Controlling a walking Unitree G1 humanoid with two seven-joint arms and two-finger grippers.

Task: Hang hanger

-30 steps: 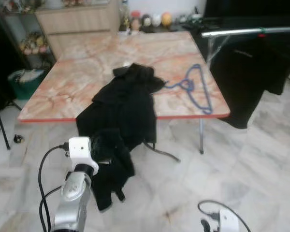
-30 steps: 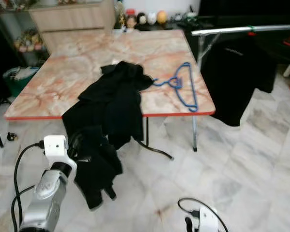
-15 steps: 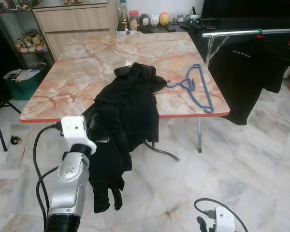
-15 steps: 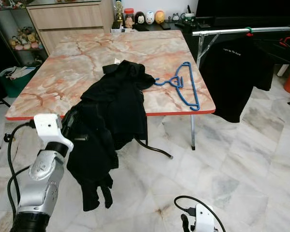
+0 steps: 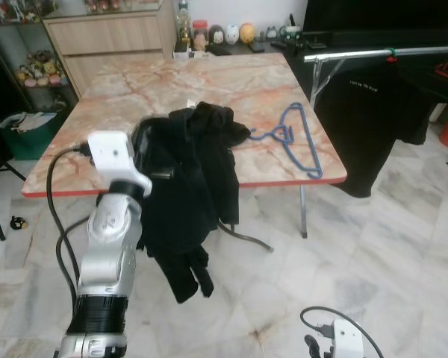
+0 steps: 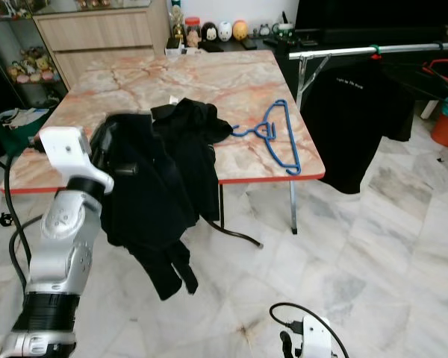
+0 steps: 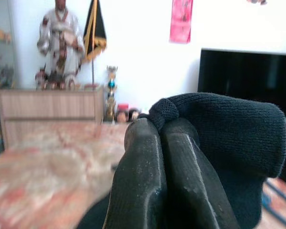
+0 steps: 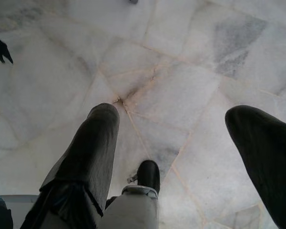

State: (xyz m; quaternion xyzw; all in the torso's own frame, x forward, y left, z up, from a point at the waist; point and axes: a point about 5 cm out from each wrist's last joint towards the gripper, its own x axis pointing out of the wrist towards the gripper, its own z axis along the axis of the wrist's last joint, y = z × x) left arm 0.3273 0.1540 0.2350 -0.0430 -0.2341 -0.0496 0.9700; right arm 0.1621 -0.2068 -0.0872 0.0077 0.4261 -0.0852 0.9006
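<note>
black garment hangs pinched in the left gripper at the table edge; blue hanger lies on the table. right gripper spread over floor.

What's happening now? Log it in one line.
left gripper: shut on black garment, partly lifted off table | right gripper: open, idle | blue hanger: on table

Not much to read here — the only lettering is a short line of small white print across the chest of the black t-shirt hanging on the clothes rail, and it's too tiny and blurry to make out. The red banner on the wall might carry something — it's just a blur.
</note>
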